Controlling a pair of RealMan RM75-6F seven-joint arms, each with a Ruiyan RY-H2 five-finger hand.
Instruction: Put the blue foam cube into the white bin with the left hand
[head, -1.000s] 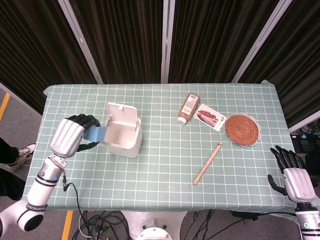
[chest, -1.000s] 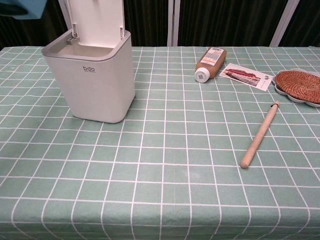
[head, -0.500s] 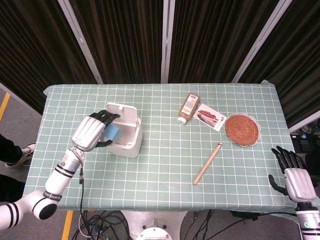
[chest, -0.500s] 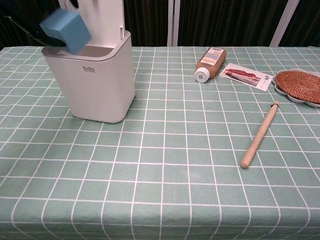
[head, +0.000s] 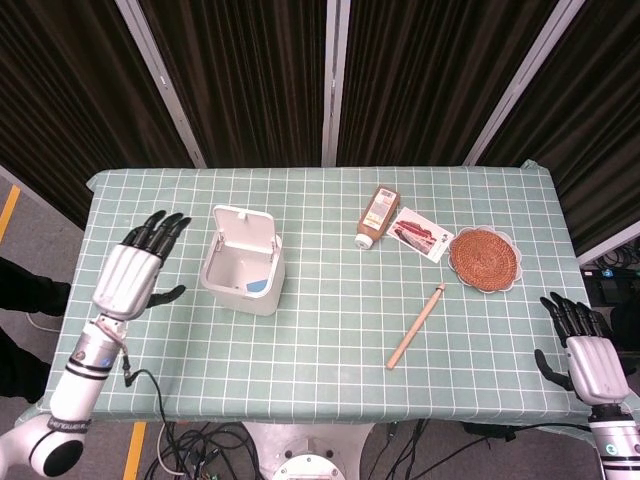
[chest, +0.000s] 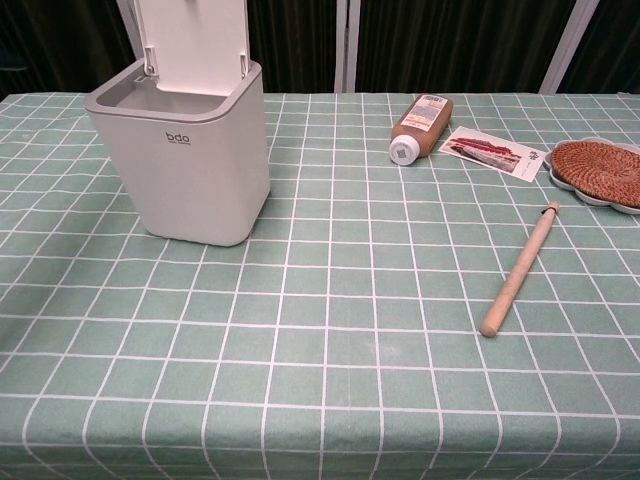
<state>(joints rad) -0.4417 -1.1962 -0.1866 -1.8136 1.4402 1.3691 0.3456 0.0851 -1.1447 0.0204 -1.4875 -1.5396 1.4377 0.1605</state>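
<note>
Fingers spread wide on left hand (head: 132, 274), holding nothing, well left of white bin (head: 243, 263), one blue foam cube (head: 257, 285) inside it, right hand (head: 584, 350) loosely splayed, empty, over table's (head: 330, 350) near right corner

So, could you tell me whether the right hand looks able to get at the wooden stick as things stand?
Probably yes. The right hand is open at the table's near right corner, and only bare cloth lies between it and the wooden stick. The woven coaster sits further back, out of the way.
</note>
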